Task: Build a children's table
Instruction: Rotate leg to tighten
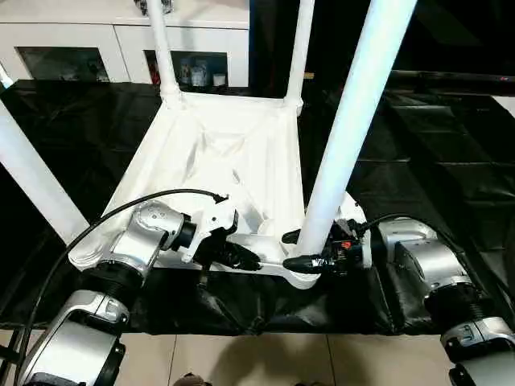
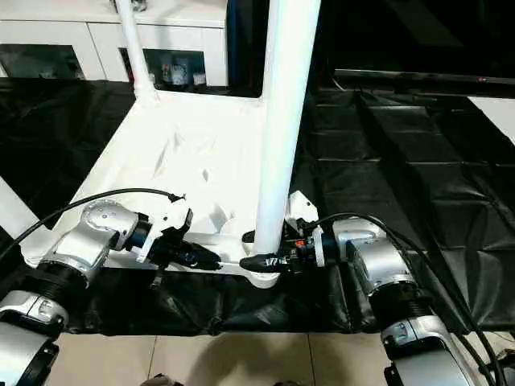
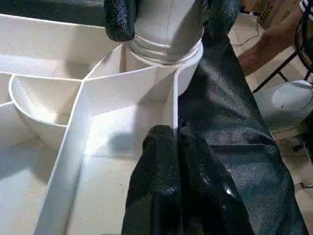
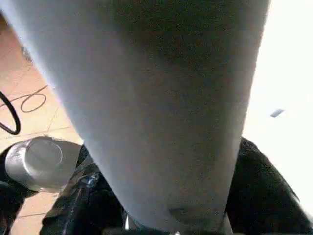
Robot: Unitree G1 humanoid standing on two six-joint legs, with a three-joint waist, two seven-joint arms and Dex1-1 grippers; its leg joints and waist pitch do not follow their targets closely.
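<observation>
At the near right corner of the upturned tabletop (image 1: 217, 153), the right hand (image 1: 299, 249) is straddling the base of the near right leg (image 1: 350, 121), one black finger on each side of the tube just above the corner socket (image 1: 302, 277); whether the fingers are actually squeezing it I cannot tell; the left hand (image 1: 241, 256), its fingers closed one on each side, is gripping the tabletop's near rim, just left of that socket, apparently steadying it; the tabletop is lying ribbed side up on a black sheet (image 1: 418, 161) covering a raised table, with two far legs (image 1: 161, 48) standing in the far sockets and another leg (image 1: 32, 181) slanting at the near left corner; judging from this, the step in hand is seating the near right leg, late in the build; the leg is leaning slightly, so the next move calls for a firm hold on the tube and a push straight down, perhaps with a twist, while the left hand is keeping the rim from lifting; beyond the tabletop a white cabinet (image 1: 72, 40) with glass doors is standing; some lettering is showing on a box at a corner of the left wrist view, but I cannot read it; no other brand or label is legible
</observation>
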